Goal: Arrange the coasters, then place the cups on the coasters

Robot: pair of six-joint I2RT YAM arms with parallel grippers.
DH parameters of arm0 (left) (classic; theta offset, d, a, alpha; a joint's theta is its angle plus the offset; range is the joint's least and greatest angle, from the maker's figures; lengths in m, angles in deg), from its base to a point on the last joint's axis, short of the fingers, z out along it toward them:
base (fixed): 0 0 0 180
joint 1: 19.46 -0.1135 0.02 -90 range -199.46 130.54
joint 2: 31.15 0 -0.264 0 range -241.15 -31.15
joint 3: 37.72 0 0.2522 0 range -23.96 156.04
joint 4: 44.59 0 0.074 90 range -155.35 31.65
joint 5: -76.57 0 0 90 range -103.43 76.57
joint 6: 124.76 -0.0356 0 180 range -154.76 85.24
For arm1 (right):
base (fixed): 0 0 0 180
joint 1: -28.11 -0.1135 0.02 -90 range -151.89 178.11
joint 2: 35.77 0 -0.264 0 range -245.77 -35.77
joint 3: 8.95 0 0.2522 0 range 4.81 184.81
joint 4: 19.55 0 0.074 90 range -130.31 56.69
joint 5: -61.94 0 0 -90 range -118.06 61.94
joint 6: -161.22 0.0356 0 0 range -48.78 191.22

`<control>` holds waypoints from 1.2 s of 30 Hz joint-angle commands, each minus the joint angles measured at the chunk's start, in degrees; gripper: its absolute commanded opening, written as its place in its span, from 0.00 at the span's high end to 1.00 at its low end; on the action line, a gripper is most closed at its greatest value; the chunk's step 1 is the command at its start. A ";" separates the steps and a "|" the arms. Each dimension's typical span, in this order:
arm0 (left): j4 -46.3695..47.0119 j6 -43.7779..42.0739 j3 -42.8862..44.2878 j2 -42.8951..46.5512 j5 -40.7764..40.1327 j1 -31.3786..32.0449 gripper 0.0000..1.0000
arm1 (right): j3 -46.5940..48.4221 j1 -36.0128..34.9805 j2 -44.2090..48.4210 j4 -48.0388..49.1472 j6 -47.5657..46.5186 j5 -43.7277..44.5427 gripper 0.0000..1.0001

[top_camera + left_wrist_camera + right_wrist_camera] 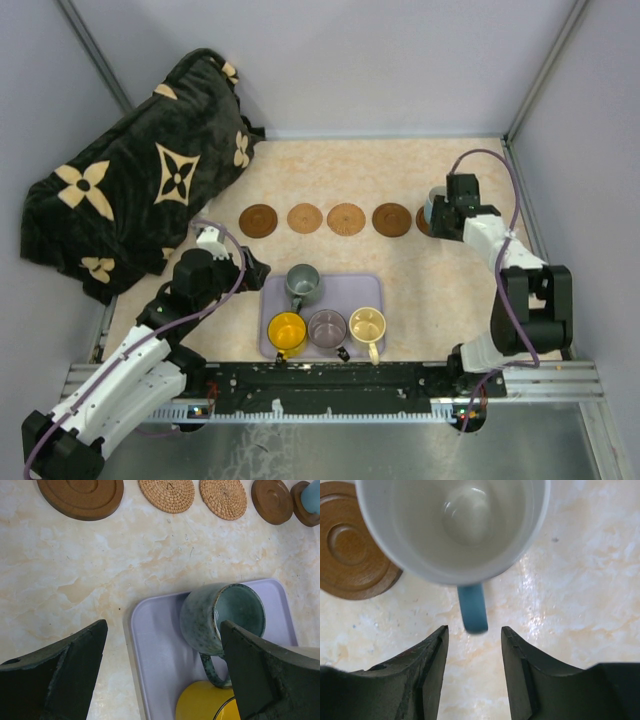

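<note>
Right fingers stand partly open, one on each side of the handle tip of the light blue cup, with a gap on both sides; nothing is gripped. This cup stands on the right-end coaster of a five-piece row across the middle of the worktop. From the left, the row runs: left-end coaster, dark; two woven coasters, tan; fourth coaster, dark. Left fingers are fully open and empty above the far-left corner of the lavender tray, which lies at the near edge. On the tray: grey-green cup at the far side; yellow cup, purple-grey cup and cream cup along the near side. A black patterned blanket covers the far-left corner.
</note>
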 commanded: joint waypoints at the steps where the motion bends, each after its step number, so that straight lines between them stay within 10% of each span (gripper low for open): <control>1: 0.52 -0.63 -0.10 -0.37 -0.02 0.43 0.00 | -2.94 -2.21 10.69 -0.28 4.66 -3.25 0.50; 19: 1.05 -0.83 0.46 -1.57 0.98 0.45 0.00 | -9.41 -23.71 40.38 -22.31 14.17 -9.01 0.54; 36: -1.11 -0.24 1.12 -3.57 0.68 0.50 0.00 | -11.90 -58.75 38.83 -25.25 29.77 2.48 0.50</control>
